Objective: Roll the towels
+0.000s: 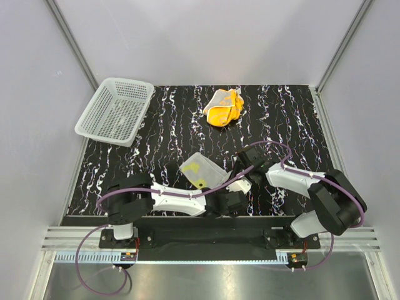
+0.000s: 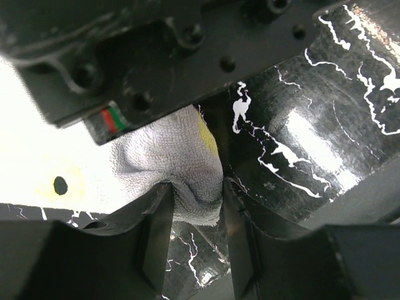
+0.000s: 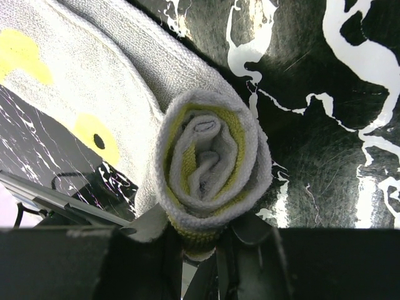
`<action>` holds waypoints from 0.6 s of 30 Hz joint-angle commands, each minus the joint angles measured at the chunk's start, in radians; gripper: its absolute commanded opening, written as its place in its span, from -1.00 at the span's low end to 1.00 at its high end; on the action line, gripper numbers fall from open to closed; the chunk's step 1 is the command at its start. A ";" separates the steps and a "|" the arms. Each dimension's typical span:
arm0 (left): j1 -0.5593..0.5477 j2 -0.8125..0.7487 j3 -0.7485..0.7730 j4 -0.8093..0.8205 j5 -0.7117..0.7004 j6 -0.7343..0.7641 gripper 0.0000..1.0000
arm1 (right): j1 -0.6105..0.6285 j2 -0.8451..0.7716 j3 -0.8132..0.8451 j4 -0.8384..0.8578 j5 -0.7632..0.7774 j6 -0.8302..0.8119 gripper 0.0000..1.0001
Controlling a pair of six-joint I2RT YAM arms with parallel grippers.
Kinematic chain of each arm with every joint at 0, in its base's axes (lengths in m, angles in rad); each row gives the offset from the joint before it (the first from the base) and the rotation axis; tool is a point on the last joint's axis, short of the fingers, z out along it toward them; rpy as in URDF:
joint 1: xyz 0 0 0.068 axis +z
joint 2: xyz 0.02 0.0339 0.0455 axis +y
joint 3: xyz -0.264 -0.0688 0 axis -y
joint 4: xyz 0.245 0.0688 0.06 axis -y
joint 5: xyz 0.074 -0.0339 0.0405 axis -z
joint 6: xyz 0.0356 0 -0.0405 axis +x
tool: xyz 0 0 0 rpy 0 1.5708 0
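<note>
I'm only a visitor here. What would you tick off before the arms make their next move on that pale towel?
1. Rolled end of the pale towel is clamped by the right gripper: ok.
2. Roll is a loose, uneven spiral: not ok.
3. Left gripper has cloth between its fingers: ok. Whether the hold is firm: cannot tell.
4. Unrolled part of the pale towel lies flat on the table: ok.
5. Orange towel rolled: not ok, it lies crumpled on the far side of the table.
6. Basket is out of the arms' way: ok, it sits at the far left corner.
</note>
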 commanded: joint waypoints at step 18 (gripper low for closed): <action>0.026 -0.012 -0.004 -0.040 0.064 -0.064 -1.00 | 0.015 -0.075 0.012 -0.114 -0.039 -0.019 -0.39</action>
